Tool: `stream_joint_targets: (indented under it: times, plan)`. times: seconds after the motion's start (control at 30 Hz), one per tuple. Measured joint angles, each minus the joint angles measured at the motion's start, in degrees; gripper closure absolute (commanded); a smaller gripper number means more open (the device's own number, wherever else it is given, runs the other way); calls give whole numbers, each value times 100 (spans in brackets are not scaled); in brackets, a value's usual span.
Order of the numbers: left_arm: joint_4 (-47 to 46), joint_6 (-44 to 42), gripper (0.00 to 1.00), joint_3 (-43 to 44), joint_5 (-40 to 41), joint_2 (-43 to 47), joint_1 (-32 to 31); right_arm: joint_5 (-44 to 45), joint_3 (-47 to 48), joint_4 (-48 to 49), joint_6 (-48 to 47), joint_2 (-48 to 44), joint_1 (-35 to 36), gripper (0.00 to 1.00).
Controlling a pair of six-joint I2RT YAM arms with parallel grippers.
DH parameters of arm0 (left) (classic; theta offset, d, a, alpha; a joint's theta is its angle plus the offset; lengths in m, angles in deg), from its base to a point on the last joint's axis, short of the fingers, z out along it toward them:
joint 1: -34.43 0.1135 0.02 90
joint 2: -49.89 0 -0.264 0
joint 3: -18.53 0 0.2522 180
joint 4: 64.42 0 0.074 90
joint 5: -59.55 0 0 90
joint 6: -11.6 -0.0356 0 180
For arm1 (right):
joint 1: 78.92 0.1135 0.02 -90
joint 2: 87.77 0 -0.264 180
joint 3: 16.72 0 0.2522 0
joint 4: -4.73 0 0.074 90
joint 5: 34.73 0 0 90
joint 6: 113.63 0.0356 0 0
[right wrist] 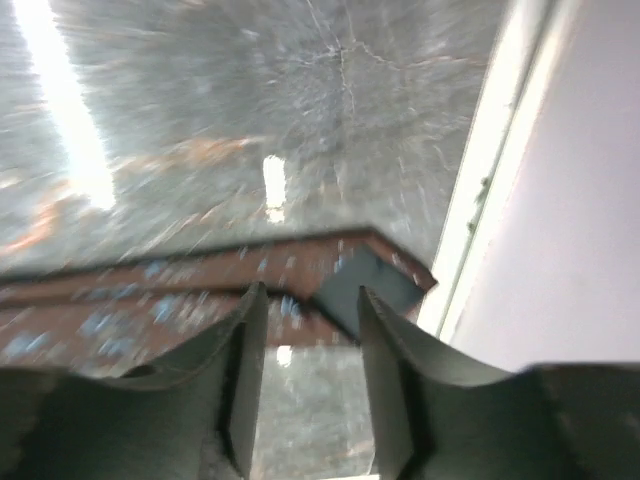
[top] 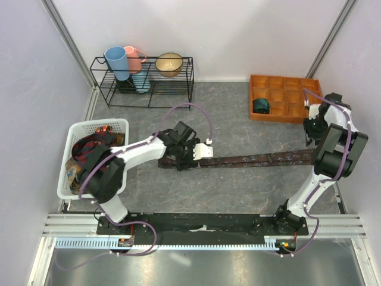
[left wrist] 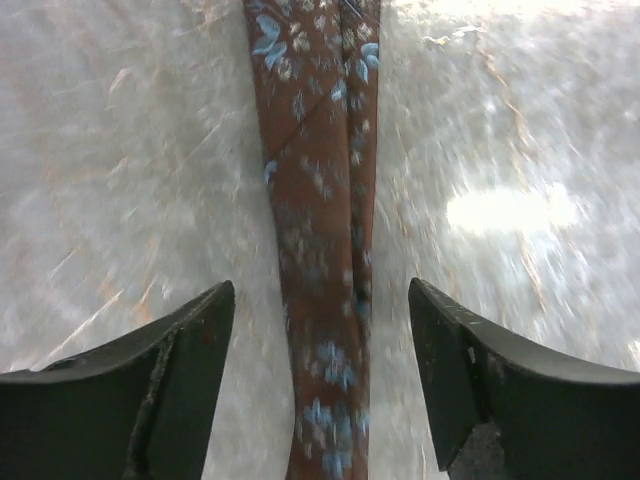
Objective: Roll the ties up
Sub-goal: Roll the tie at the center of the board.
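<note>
Matt woven cloth tie [left wrist: 318, 300], glossy table [left wrist: 520, 140]

Wire rack [top: 166, 95], orange tray [top: 280, 116], white basket [top: 89, 125]

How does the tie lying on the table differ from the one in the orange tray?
The table tie is brown with pale blue flowers and lies stretched out flat; the tray tie is dark teal and sits bundled small in one compartment of the orange tray. Both are dark cloth.
</note>
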Motion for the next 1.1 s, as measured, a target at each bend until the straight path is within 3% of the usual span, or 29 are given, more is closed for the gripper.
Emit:
stream_joint_targets:
  times: [0.2,0.27,0.3,0.4,0.47,0.53,0.67,0.83,0.9,1.1]
  plan:
    - [-37,118,18,-424,-245,1641,518,-960,481,-361,-168,-1172,42,35]
    - [-129,258,16,-496,-339,2092,931,-1303,793,-424,-170,-1561,140,27]
    - [-264,363,16,-551,-393,2352,1123,-1480,979,-461,-155,-1727,275,18]
    - [-721,514,13,-782,-503,3110,1429,-2170,1366,-376,109,-2155,946,2]
    - [-966,481,12,-997,-739,3576,1410,-2942,1189,2,616,-2474,1325,2]
    - [-1082,350,3,-1217,-962,3877,1333,-3880,730,662,1488,-2802,1550,2]
    - [-415,-90,10,-1049,-1054,3475,1346,-5062,-63,2004,3130,-2741,1908,3]
    - [632,-750,12,-811,-1231,2468,2081,-5171,-1130,2782,3995,-2288,3156,12]
    - [839,-1088,14,-907,-1217,2312,2299,-5204,-1543,3032,4280,-2135,3762,21]
    - [1204,-1821,20,-1263,-1224,1869,2317,-5289,-2223,4138,5285,-1386,4927,41]
